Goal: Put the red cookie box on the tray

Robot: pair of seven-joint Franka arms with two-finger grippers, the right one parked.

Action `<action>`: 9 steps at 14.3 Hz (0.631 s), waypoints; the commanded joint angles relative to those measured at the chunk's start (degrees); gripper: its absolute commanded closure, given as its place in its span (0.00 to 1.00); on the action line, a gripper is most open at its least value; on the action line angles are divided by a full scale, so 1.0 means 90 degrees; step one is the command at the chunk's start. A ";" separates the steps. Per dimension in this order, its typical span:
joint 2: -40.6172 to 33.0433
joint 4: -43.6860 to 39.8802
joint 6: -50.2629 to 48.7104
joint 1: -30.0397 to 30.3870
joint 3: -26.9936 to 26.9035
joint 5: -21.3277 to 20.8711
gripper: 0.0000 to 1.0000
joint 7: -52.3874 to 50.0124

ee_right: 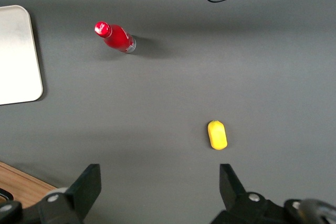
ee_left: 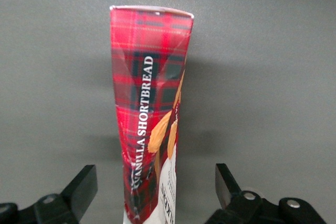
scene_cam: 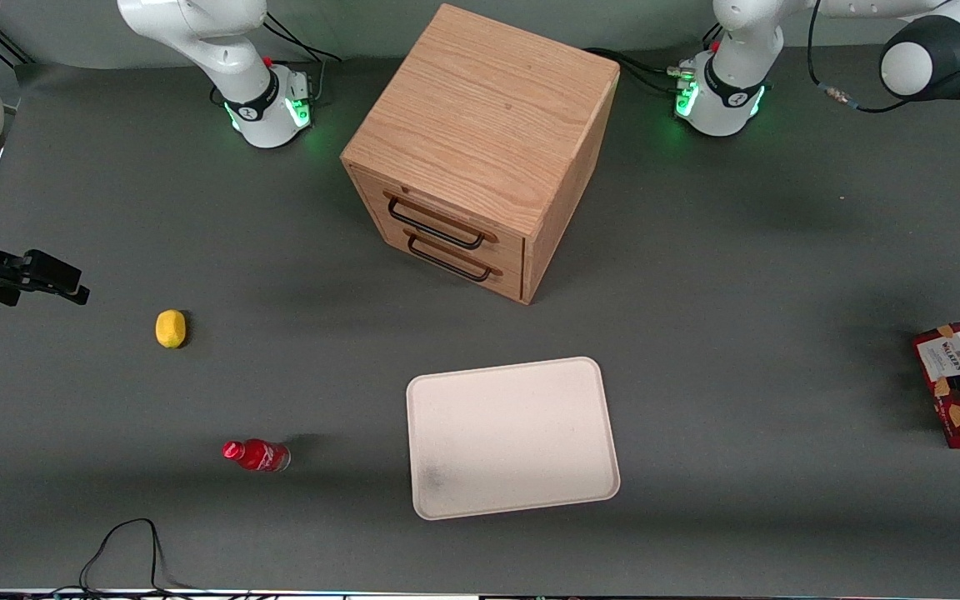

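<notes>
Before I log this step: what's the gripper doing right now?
Gripper: open, straddling the cookie box at the working arm's end of the table, fingers clear of both sides, holding nothing.

This is a robotics lab, set up for manipulation trials rather than any lived-in room. Two white arm bases (scene_cam: 267,104) with green status lights are bolted at the edge of a table (scene_cam: 738,275) covered in plain dark grey matting, with black cables (scene_cam: 126,554) trailing across it. The things laid out are a sparse, unrelated set of test props: a small wooden drawer cabinet (scene_cam: 480,150), a cream tray (scene_cam: 513,433), a red bottle (scene_cam: 257,455), a yellow lemon-like object (scene_cam: 170,327) and a red cookie box (scene_cam: 959,383), with the working arm's gripper (ee_left: 156,192) straddling it, jaws parted.
</notes>
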State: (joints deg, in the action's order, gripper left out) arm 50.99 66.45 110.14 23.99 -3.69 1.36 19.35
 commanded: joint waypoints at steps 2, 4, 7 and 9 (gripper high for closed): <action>-0.0021 0.0097 0.0271 0.0020 -0.0020 0.0044 0.99 0.0474; -0.0012 0.0175 0.0563 0.0068 -0.0020 0.0092 1.00 0.0847; -0.0012 0.0234 0.0633 0.0079 -0.0020 0.0102 1.00 0.0926; -0.0012 0.0234 0.0633 0.0079 -0.0020 0.0102 1.00 0.0926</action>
State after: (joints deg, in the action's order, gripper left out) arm 51.22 67.85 114.90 24.62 -3.70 1.57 26.11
